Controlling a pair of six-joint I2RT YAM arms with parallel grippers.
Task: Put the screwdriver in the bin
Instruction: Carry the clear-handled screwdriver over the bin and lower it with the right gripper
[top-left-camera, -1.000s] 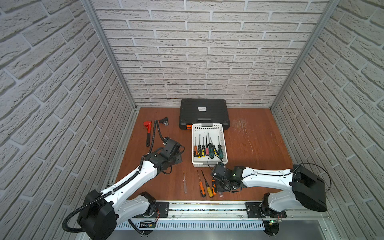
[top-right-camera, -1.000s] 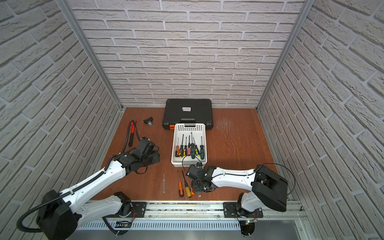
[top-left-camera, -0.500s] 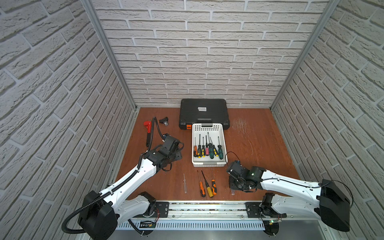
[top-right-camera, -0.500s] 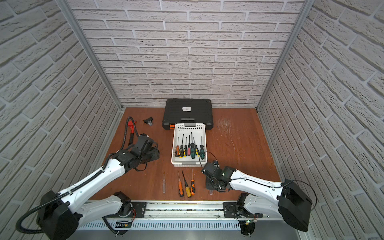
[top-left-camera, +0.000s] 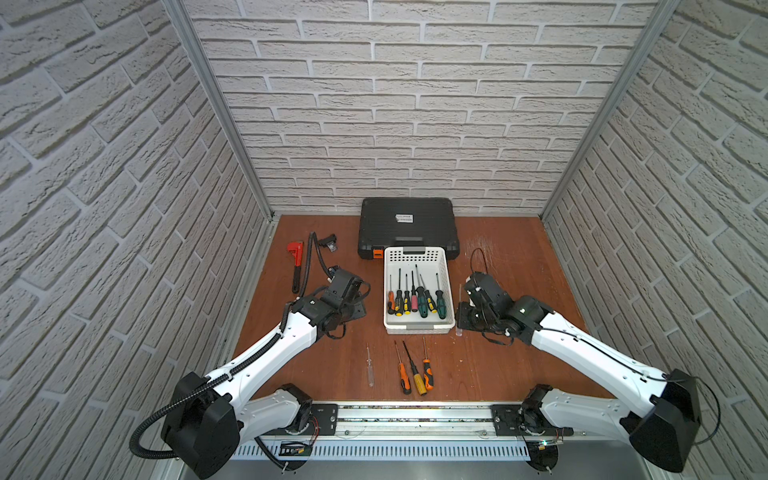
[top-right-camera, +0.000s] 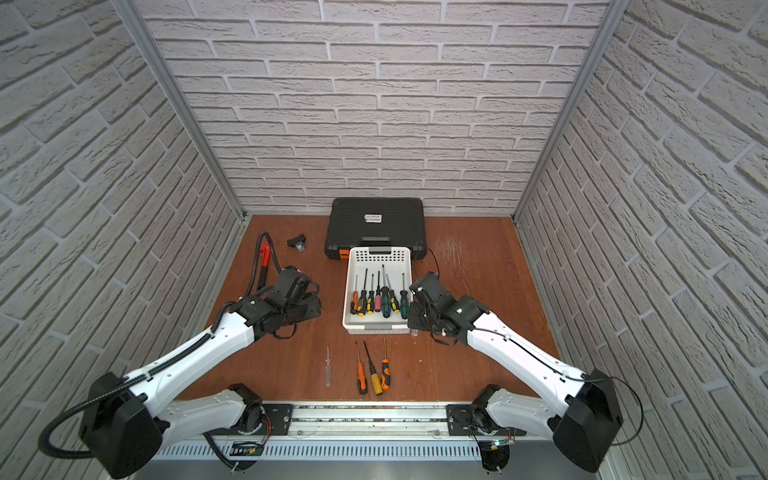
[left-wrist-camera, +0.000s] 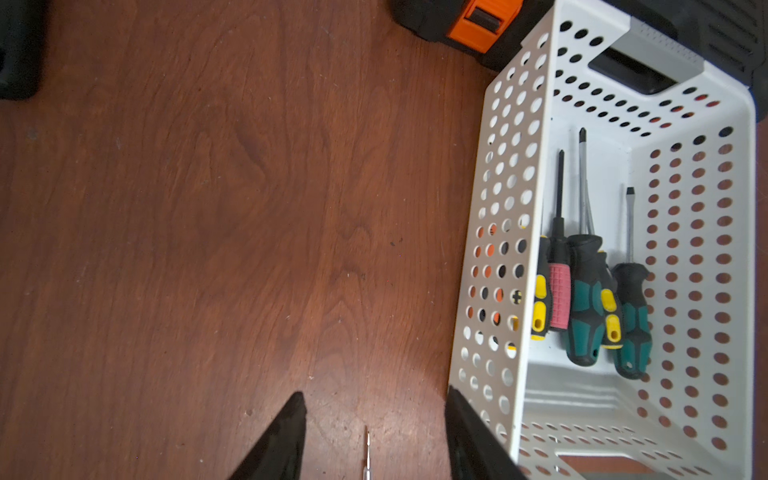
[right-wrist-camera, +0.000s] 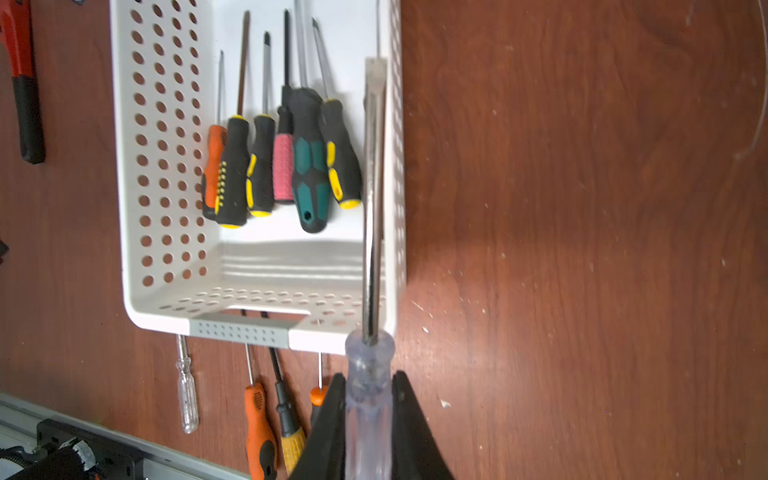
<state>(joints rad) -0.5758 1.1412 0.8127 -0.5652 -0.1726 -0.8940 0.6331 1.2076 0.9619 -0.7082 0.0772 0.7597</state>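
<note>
Swinging over from the loose screwdrivers (top-left-camera: 411, 370) at the front, the right arm (top-left-camera: 582, 353) is now reaching beside the bin (top-left-camera: 417, 328). Left fingers (left-wrist-camera: 286, 436) are hovering apart, empty, over the surface (left-wrist-camera: 208, 208); right fingers (right-wrist-camera: 328, 428) are clamping the clear-handled screwdriver (right-wrist-camera: 372, 249) along the bin's right wall.

Both top views look steeply down from high above the front rail (top-left-camera: 415, 417), facing the rear brick wall (top-left-camera: 395, 104); they share nearly the whole table (top-left-camera: 498, 257). Each wrist camera sits close above the tabletop, looking out past its jaws; both wrist views share the bin (left-wrist-camera: 507, 208).
</note>
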